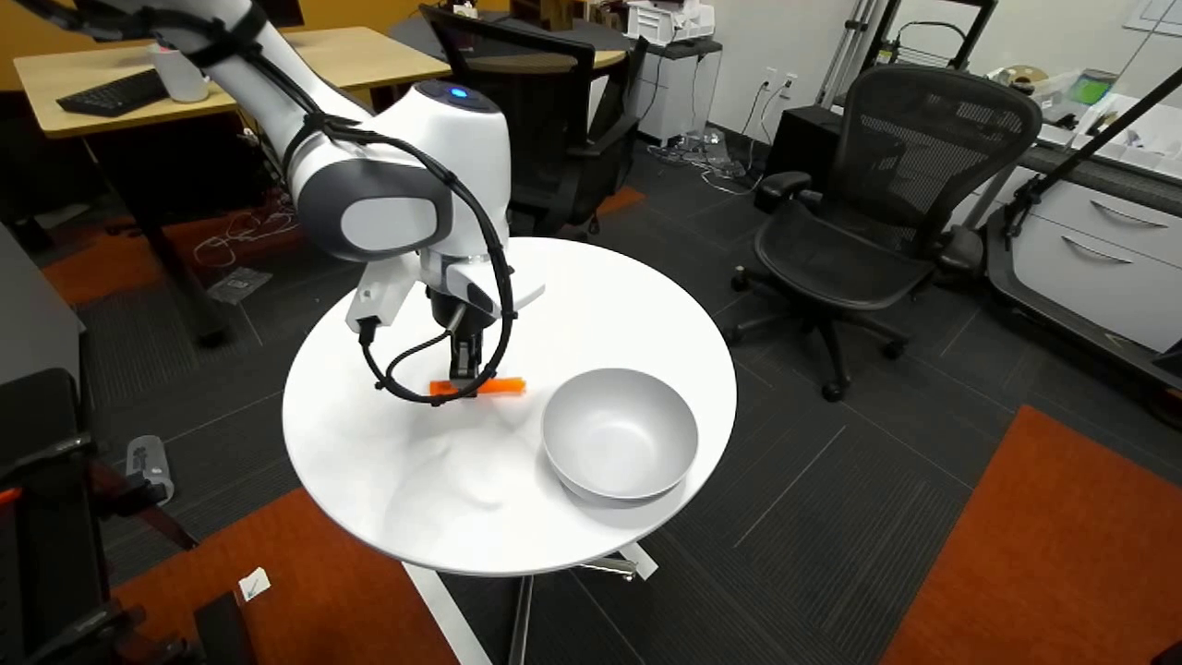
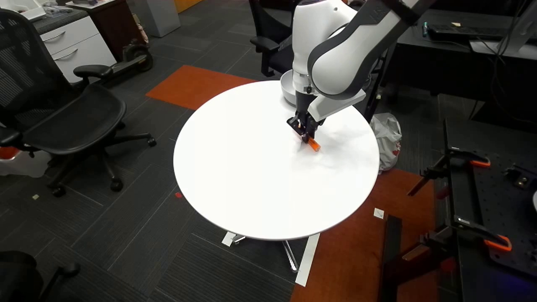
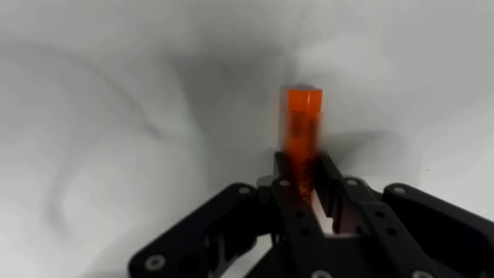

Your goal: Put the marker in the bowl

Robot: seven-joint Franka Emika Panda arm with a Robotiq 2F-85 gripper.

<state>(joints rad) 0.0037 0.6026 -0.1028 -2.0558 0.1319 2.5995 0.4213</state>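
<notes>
The orange marker [image 1: 503,386] lies level at the surface of the white round table [image 1: 360,443]. It also shows in an exterior view [image 2: 314,144] and in the wrist view [image 3: 305,101]. My gripper [image 1: 465,383] points down, with its fingers on both sides of the marker near its middle. In the wrist view the fingertips [image 3: 301,158] press close against the marker, and its far end sticks out past them. The silver-grey bowl [image 1: 621,443] stands upright beside the marker. In an exterior view the bowl [image 2: 288,89] is partly hidden behind the arm. The bowl is out of the wrist view.
A black cable loop [image 1: 494,249] hangs from the arm near the gripper. Black office chairs [image 1: 859,240] stand around the table. A black workbench [image 2: 495,201] with orange-handled clamps stands beside the table.
</notes>
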